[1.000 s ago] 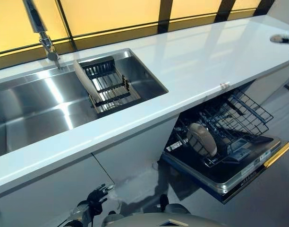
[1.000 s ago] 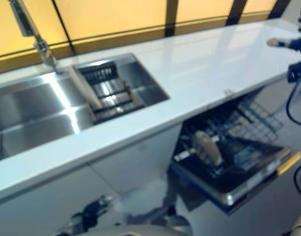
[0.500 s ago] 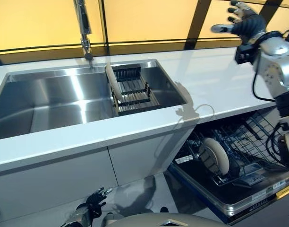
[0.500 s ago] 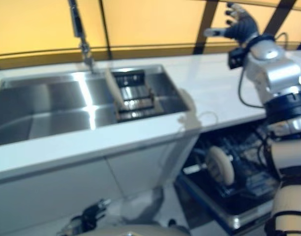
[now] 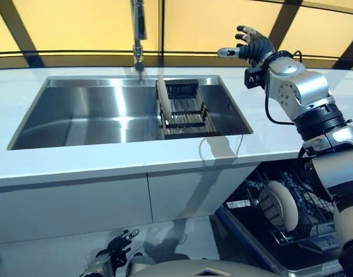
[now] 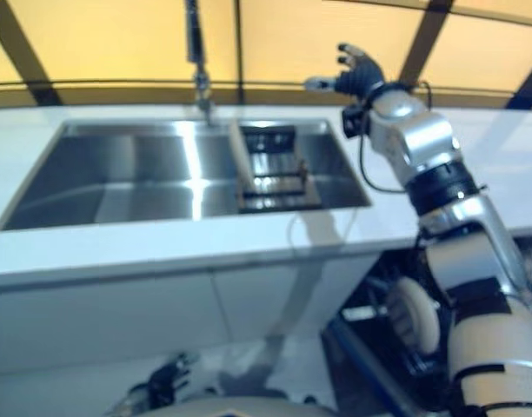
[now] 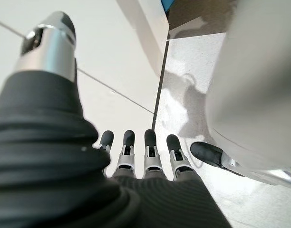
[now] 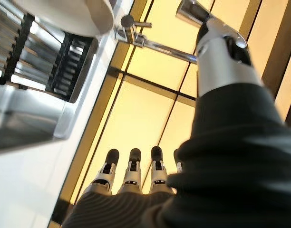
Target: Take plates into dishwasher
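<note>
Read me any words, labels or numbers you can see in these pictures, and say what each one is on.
No text can be read in any view.
Sink, faucet, countertop, drying rack: no print shows.
Dishwasher and the plate in it: no markings legible.

The dishwasher (image 5: pixel 292 231) runs off the lower right edge — the right arm covers part of its rack (image 5: pixel 306 193) — most of its door unseen

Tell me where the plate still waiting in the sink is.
The plate stands on edge at the left end of the dish rack, in the right part of the sink, just below the faucet.
</note>
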`<state>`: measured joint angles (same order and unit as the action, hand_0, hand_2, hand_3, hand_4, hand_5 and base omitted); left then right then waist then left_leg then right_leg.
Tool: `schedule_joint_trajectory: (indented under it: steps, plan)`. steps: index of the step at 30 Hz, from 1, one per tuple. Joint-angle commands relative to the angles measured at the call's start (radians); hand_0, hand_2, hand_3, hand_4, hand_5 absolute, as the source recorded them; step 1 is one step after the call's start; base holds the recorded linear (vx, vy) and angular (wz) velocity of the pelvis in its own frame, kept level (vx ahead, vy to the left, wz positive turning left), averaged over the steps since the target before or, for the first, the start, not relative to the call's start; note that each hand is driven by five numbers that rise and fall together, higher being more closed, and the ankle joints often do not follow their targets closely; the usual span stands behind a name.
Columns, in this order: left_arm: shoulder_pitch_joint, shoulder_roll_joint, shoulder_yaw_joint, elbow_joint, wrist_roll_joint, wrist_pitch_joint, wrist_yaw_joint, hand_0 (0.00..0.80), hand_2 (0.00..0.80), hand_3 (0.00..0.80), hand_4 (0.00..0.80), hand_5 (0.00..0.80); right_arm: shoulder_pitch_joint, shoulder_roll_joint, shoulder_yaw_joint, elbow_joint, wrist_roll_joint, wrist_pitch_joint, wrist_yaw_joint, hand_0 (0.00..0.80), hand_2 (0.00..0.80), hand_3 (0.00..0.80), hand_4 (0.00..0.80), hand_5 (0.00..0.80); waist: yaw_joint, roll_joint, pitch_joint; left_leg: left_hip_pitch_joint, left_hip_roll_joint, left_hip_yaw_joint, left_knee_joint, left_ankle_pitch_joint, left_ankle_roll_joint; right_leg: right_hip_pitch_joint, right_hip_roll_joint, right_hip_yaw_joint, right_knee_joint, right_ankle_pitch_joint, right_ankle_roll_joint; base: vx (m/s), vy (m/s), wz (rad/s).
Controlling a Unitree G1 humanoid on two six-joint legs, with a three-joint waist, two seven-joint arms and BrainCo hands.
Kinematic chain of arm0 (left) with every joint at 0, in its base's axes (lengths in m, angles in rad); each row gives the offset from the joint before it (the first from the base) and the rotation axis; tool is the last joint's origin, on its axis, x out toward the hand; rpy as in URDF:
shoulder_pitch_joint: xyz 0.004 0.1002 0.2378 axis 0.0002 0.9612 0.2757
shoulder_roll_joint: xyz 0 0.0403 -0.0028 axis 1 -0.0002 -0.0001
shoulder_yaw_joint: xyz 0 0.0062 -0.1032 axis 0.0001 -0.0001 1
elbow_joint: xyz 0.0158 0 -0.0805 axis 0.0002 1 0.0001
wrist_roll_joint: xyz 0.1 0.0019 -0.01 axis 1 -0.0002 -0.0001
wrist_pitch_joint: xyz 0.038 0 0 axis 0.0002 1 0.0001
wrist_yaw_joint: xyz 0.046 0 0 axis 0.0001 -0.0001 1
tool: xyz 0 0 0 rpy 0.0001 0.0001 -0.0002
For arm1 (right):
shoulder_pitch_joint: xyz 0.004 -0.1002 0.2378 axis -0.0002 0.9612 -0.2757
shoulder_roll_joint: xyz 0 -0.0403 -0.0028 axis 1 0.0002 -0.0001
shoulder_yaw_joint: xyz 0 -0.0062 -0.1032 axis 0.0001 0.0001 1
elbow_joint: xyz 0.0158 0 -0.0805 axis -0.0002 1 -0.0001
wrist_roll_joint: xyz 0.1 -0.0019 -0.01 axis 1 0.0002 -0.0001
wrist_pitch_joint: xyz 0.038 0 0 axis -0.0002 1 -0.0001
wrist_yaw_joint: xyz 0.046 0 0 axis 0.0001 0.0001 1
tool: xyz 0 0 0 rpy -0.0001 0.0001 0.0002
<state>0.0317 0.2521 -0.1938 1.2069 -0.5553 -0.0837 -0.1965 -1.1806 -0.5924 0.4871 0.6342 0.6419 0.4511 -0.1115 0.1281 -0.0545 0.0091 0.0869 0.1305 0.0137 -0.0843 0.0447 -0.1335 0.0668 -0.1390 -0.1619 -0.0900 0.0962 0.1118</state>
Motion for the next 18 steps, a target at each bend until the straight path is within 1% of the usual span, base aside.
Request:
schedule_joint_trajectory:
  steps: [1,9,18]
  plan:
    - [-0.072,0.021,-0.05,0.051,-0.034,-0.034,0.002,0.0,0.0,0.0,0.0,0.0,-0.192,-0.023,0.054,0.084,0.033,-0.045,-0.002,0.0,0.0,0.0,0.0,0.0,0.035,-0.066,0.026,-0.022,-0.04,-0.032,-0.003,0.01,0.035,0.028,-0.062,-0.052,0.003,0.015,0.012,0.023,0.02,0.25]
    - [-0.062,0.033,-0.066,0.055,-0.044,-0.049,-0.012,0.0,0.0,0.0,0.0,0.0,-0.227,0.024,0.08,0.158,0.07,-0.067,-0.003,0.0,0.0,0.0,0.0,0.0,0.061,-0.066,0.047,-0.054,-0.039,-0.045,-0.003,0.024,0.031,0.012,-0.066,-0.073,0.003,0.02,0.013,-0.026,0.009,0.13]
    - [-0.071,0.025,-0.083,0.06,-0.046,-0.055,-0.013,0.0,0.0,0.0,0.0,0.0,-0.229,0.075,0.067,0.263,0.084,-0.096,0.06,0.0,0.0,0.0,0.0,0.0,0.078,-0.068,0.05,-0.059,-0.04,-0.054,-0.003,0.025,0.031,0.014,-0.068,-0.087,0.003,0.018,0.013,-0.007,0.005,0.01]
